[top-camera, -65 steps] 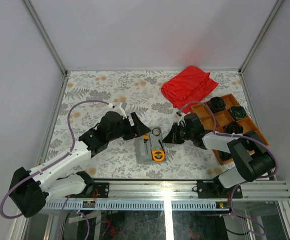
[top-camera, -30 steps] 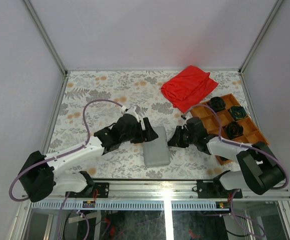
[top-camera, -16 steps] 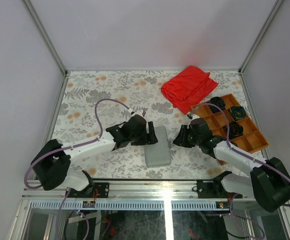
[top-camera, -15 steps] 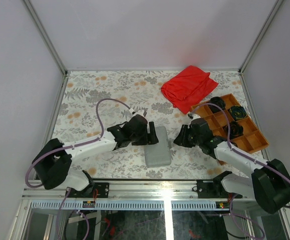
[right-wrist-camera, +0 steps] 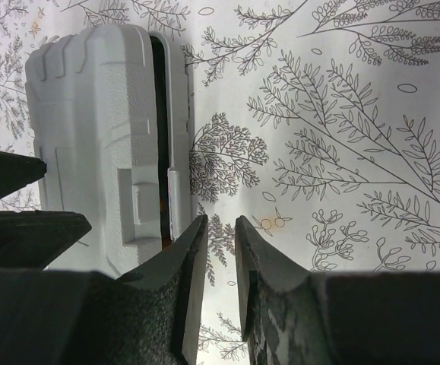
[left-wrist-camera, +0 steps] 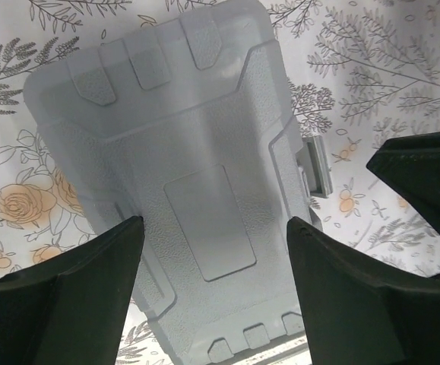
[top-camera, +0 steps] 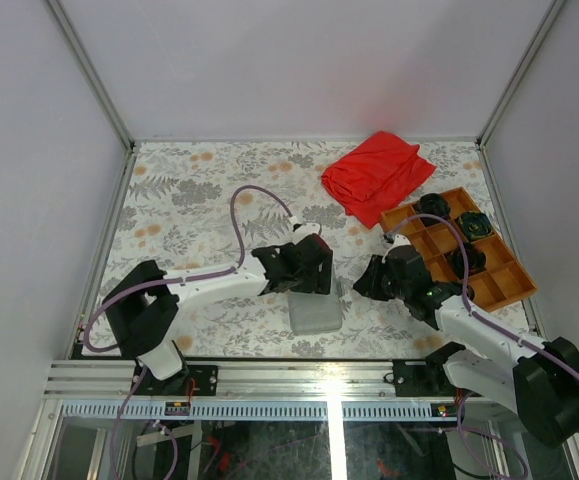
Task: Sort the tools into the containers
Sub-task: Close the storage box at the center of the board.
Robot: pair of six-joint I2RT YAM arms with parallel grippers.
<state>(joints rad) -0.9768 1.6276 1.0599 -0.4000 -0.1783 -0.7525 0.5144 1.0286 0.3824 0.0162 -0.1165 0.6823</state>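
Floral tabletop (top-camera: 189, 200). Red cloth (top-camera: 377, 172), far right. Orange divided tray (top-camera: 494, 285), right edge. Grey case (top-camera: 316, 312), folded together, near middle of tabletop. Left pincer (left-wrist-camera: 213, 224): released, spread wide above case. Right pincer (right-wrist-camera: 220, 220): near case, fingers narrowly apart, grasping nothing.

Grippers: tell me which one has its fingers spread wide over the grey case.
The left gripper: its fingers stand wide apart above the grey case, while the right gripper's nearly touch, beside the case.
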